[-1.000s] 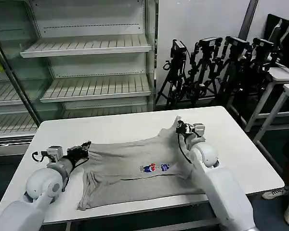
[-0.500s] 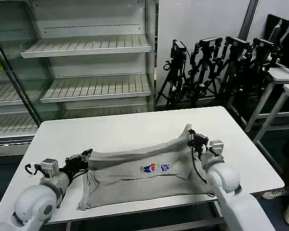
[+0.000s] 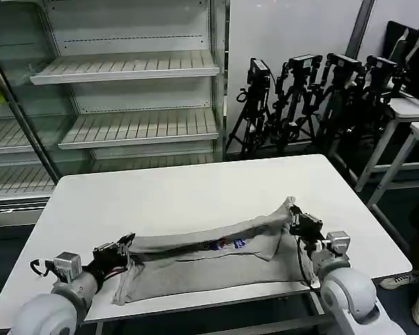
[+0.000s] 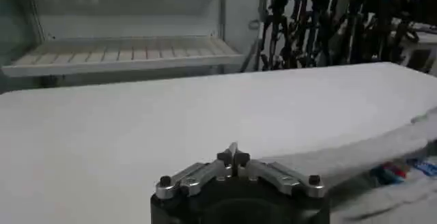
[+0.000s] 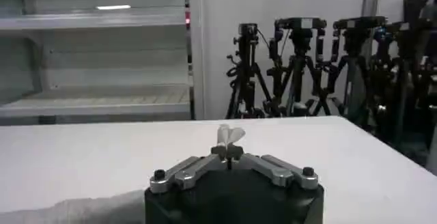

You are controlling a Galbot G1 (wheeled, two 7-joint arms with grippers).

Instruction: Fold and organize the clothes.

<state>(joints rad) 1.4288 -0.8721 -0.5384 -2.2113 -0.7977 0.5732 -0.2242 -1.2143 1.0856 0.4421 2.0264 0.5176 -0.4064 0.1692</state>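
The left hand [image 3: 126, 244] is closed on the left end of the grey T-shirt [image 3: 195, 269], near the front left part of the white table [image 3: 181, 192]. In the left wrist view its two fingers [image 4: 233, 156] are pressed together with a thin fold of cloth between them. The right hand [image 3: 293, 218] is closed too, and it pinches the other end of the same edge of the shirt; in the right wrist view a small tuft of pale cloth stands out above its fingers [image 5: 229, 151].

Between the two hands the gripped edge is lifted and pulled into a long, nearly straight ridge that goes across the table, a little higher on the right side. Below this ridge the rest of the T-shirt lies flat on the table, toward the front edge. The small blue and red print [image 3: 227, 244] on the chest shows just under the lifted edge, about in the middle.

Behind the table there are white shelves [image 3: 126, 70] on the left, and a row of black tripods [image 3: 314, 98] stands against the wall on the right.
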